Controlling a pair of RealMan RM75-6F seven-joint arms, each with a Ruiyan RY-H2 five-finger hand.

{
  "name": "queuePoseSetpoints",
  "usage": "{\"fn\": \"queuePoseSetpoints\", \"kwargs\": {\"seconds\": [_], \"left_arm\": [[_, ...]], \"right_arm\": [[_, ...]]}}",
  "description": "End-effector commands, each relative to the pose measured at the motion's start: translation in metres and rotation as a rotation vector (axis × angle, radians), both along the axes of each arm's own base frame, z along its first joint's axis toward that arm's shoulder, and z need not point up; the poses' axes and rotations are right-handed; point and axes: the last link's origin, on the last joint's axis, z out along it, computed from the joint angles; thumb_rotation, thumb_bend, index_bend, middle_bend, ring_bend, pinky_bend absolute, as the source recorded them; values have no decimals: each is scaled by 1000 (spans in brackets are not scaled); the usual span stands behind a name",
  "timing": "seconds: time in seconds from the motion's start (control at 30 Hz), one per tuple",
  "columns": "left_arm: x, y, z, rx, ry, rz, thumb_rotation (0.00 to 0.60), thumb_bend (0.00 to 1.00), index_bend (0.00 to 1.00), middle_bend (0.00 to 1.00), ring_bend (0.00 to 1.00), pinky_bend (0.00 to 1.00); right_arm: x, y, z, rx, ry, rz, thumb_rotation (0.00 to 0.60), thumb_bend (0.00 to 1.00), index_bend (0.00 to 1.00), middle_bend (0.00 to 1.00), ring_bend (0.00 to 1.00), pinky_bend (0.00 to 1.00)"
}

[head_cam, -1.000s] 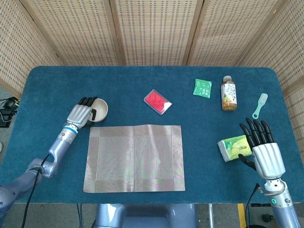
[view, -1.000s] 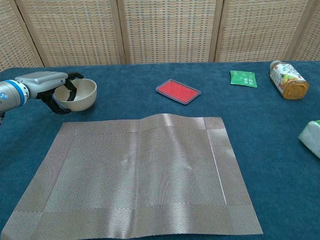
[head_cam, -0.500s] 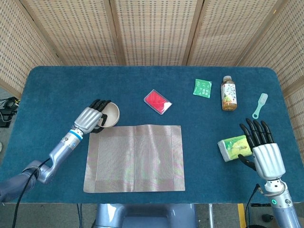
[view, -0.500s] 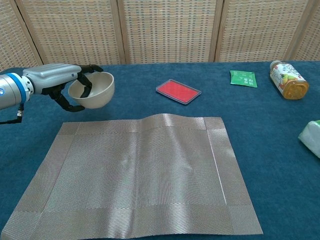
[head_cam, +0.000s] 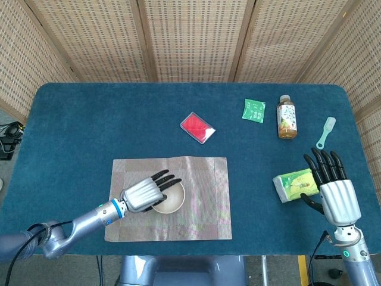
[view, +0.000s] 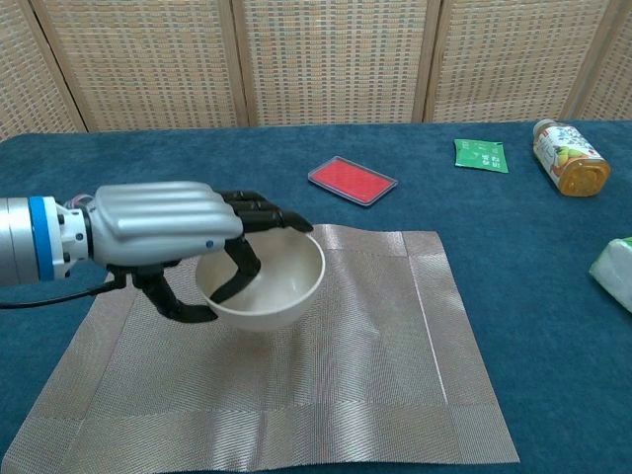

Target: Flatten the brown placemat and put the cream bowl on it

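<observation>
The brown placemat (head_cam: pixel 202 179) (view: pixel 395 365) lies spread flat at the front middle of the blue table. My left hand (head_cam: pixel 144 193) (view: pixel 163 237) grips the cream bowl (head_cam: pixel 171 198) (view: pixel 281 281) by its rim, fingers over the edge and into the bowl. It holds the bowl over the middle of the mat; I cannot tell whether the bowl touches the mat. My right hand (head_cam: pixel 334 192) hangs at the front right with its fingers spread and holds nothing. It shows only in the head view.
A green-yellow packet (head_cam: pixel 293 185) (view: pixel 616 269) lies just left of my right hand. Further back are a red flat case (head_cam: pixel 197 127) (view: pixel 352 180), a green sachet (head_cam: pixel 254 111) (view: pixel 480 155), a drink bottle (head_cam: pixel 286 117) (view: pixel 565 157) and a pale green scoop (head_cam: pixel 325 131).
My left hand has carried the bowl from the table behind the mat's left corner forward and to the right, over the mat. The right hand has stayed put.
</observation>
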Motion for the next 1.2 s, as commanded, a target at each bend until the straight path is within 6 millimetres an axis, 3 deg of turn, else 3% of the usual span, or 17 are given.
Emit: {"fn": "queuePoseSetpoints", "kwargs": {"seconds": [0.03, 0.63, 0.7, 0.8, 0.87, 1.07, 1.2], "left_arm": [[8, -15, -10, -42, 50, -50, 600, 408, 689, 0, 0, 0], [4, -25, -33, -58, 145, -70, 600, 405, 677, 0, 0, 0], [1, -25, -33, -51, 163, -72, 600, 391, 601, 0, 0, 0], [1, -25, -31, -36, 151, -68, 600, 108, 187, 0, 0, 0], [3, -25, -26, -23, 115, -69, 600, 0, 12, 0, 0, 0], [-3, -24, -3, 9, 22, -28, 600, 0, 0, 0, 0, 0], [-8, -22, 27, 66, -87, 30, 600, 0, 0, 0, 0, 0]], "right_arm": [[0, 0, 0, 3, -1, 1, 600, 0, 20, 0, 0, 0], [0, 2, 2, -1, -4, 3, 600, 0, 21, 0, 0, 0], [0, 2, 2, -1, -5, 3, 600, 0, 21, 0, 0, 0], [0, 2, 2, -1, -5, 5, 600, 0, 21, 0, 0, 0], [1, 3, 2, -2, -6, 7, 600, 0, 21, 0, 0, 0], [2, 5, 4, -5, -13, 13, 600, 0, 21, 0, 0, 0], [4, 7, 5, -6, -19, 24, 600, 0, 21, 0, 0, 0]]}}
